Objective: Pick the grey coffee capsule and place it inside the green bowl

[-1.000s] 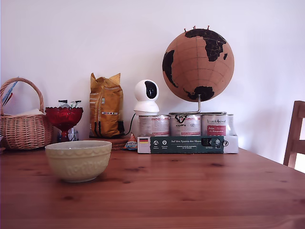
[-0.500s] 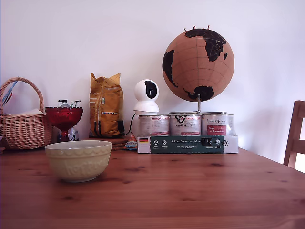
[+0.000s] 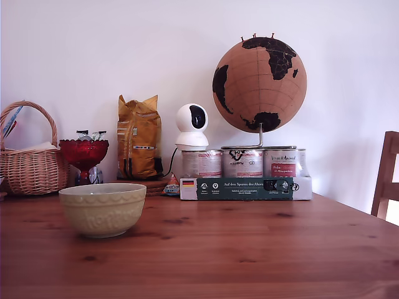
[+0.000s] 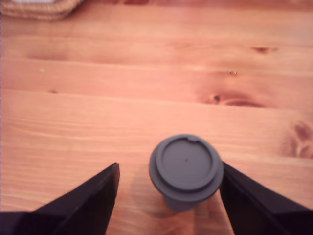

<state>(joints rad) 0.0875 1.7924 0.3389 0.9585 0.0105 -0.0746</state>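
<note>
Wooden desk (image 3: 249, 249), knotty planks, filling the lower part of the exterior view and the whole wrist view. At the back, toward the exterior view's right, cork-coloured globe (image 3: 259, 84) on a wire stand atop three tins (image 3: 242, 163) in a green-fronted carton (image 3: 245, 188). At the far edge of the exterior view's right, part of a wooden chair (image 3: 386, 180). On the exterior view's left, wicker basket (image 3: 30, 163) against the wall; its rim also at the wrist view's edge. Yellow bag (image 3: 139, 138) upright beside a white camera (image 3: 191, 126). Green bowl (image 3: 102, 208) upright on the desk, in front of the basket and the red dish (image 3: 83, 154), nearest the viewer among them; inside hidden from here. Pincer (image 4: 168, 188) seen only by the wrist view: open, dark fingers spread to either side of the capsule (image 4: 186, 169). Capsule grey, standing on the desk with its wide flat face up, close against one finger, a clear gap to the other; contact not certain.
</note>
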